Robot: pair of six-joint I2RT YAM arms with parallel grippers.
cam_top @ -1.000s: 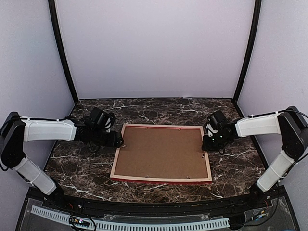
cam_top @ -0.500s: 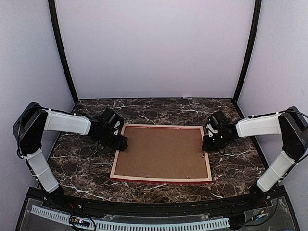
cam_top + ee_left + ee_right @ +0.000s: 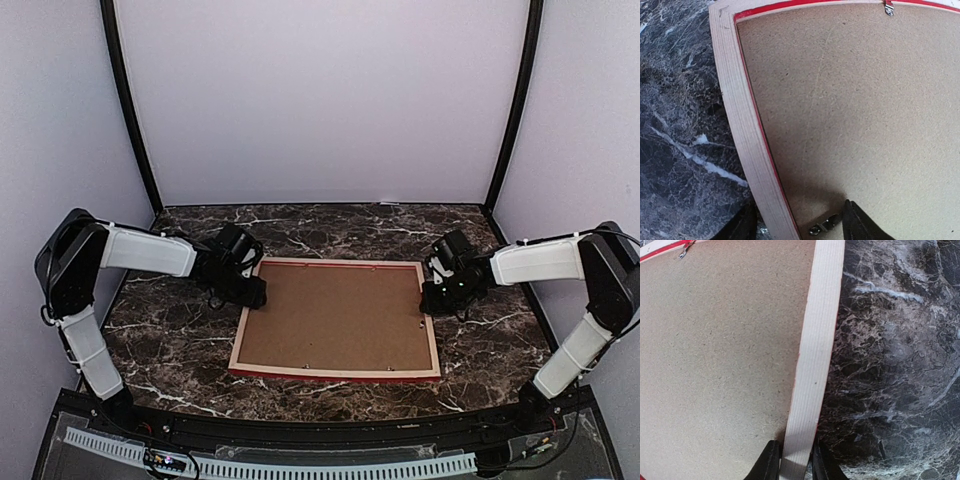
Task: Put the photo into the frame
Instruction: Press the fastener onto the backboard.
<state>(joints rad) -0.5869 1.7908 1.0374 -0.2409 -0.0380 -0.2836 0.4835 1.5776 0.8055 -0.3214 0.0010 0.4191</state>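
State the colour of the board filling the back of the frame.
Speckled brown. The backing board shows clearest in the left wrist view.

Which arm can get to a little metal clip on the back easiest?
Probably left. The left fingers straddle the frame rail, one tip right beside a metal clip. The right fingers are pinching the opposite rail, and the far clip in their view sits well away.
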